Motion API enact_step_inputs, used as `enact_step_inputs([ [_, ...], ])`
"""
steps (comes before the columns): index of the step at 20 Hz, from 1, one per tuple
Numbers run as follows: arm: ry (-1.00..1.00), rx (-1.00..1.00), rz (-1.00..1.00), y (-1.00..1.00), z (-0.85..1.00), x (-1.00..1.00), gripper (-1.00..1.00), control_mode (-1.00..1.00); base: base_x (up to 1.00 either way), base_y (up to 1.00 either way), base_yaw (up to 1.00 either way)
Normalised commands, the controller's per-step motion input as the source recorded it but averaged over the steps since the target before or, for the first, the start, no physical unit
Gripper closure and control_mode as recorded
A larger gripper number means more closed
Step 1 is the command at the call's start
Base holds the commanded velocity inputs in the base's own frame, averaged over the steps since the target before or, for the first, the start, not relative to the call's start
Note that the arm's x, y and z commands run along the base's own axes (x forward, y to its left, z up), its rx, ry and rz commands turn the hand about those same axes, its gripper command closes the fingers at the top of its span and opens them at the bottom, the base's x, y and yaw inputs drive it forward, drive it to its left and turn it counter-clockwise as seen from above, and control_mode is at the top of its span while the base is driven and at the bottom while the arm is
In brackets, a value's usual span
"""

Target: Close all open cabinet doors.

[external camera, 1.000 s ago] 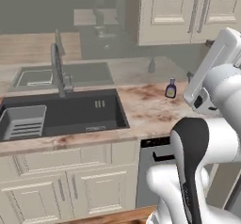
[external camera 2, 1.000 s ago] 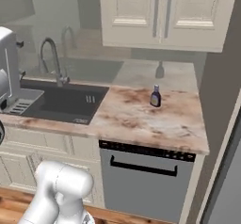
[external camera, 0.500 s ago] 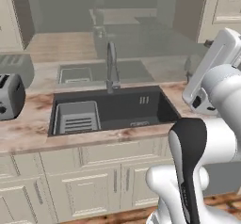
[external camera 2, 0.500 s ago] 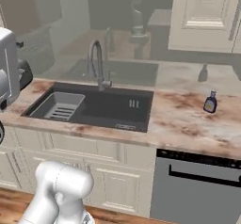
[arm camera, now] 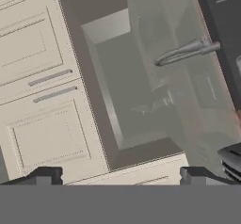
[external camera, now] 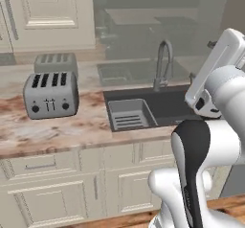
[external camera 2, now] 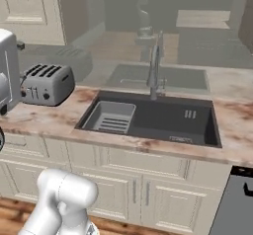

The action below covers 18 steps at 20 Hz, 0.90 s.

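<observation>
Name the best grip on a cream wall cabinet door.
Its long grey bar handle, approached from the door's front with jaws spanning the slim bar. It probably stands proud, while the cabinet door itself is too flat and broad to pinch.

The cabinet doors [external camera: 48,14] are cream with raised panels and grey bar handles; two [arm camera: 33,91] hang side by side, shut.
</observation>
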Motion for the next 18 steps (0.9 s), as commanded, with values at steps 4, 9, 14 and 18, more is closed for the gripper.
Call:
enact_step_inputs([
  [4,0.0,0.0,0.0,0.0,0.0,0.0,-1.0,1.0,-0.02,1.0,0.0],
  [9,0.0,0.0,0.0,0.0,0.0,0.0,-1.0,1.0,-0.06,1.0,0.0],
  [14,0.0,0.0,0.0,0.0,0.0,0.0,-1.0,1.0,-0.04,1.0,0.0],
  [18,0.0,0.0,0.0,0.0,0.0,0.0,-1.0,1.0,0.0,1.0,0.0],
])
